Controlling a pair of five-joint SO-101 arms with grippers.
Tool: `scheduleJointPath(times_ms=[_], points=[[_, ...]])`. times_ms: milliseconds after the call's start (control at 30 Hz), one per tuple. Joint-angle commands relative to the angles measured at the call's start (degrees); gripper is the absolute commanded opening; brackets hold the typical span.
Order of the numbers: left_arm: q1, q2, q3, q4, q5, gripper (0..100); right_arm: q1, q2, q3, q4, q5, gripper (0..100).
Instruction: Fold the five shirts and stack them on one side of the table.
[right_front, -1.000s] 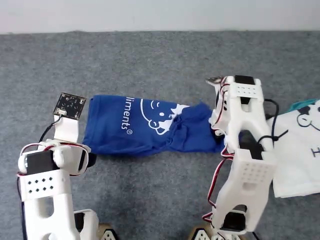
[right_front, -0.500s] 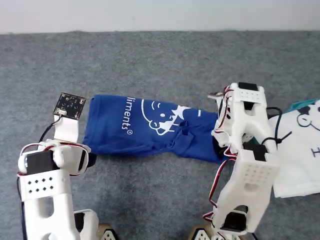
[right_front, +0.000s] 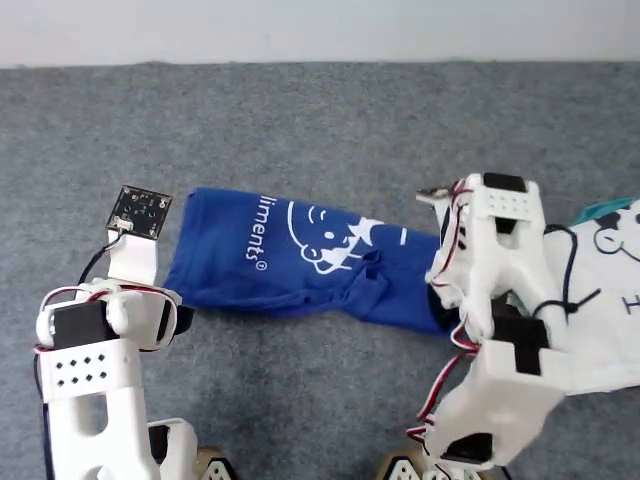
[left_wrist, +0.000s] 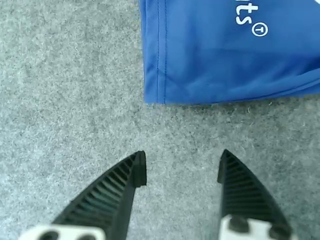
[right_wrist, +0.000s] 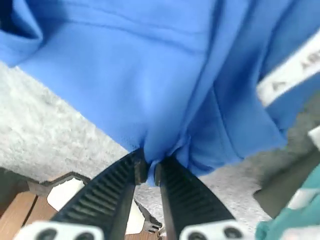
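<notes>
**Right hand pinches the blue shirt; left hand open near its hem**

The right hand (right_wrist: 149, 170) has its two fingers drawn narrow, pinching a fold of the blue shirt (right_wrist: 150, 75). The cloth gathers into creases where they bite and spreads out beyond the fingertips. Seen from above, this end of the shirt is rumpled beneath the right arm (right_front: 495, 300). The rest lies flatter, stretching away from the hand toward the left arm (right_front: 90, 350), with its white print (right_front: 320, 235) facing up.

On the other side of the right hand, partly under the arm, lies one white shirt (right_front: 600, 300). A bit of teal cloth (right_front: 603, 208) touches its far edge. Two shirts can be counted, one blue and one white; whether the teal cloth is a third cannot be told.

The left hand (left_wrist: 182, 162) is spread wide and holds nothing, its two fingers over the bare grey surface (left_wrist: 60, 90). The hemmed corner of the blue shirt lies just ahead of its fingertips, apart from them.
</notes>
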Motion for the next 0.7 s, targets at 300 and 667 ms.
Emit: scheduleJointPath(times_ms=[300,667], points=[[0.1,-1.1,-0.1,-0.4,-0.3,23,-0.4,-4.3,10.4,-6.4,3.3,1.5],[0.1,-1.1,1.4,-0.6,-0.3,23,-0.8,-20.5,10.5,6.1,6.9,16.1]])
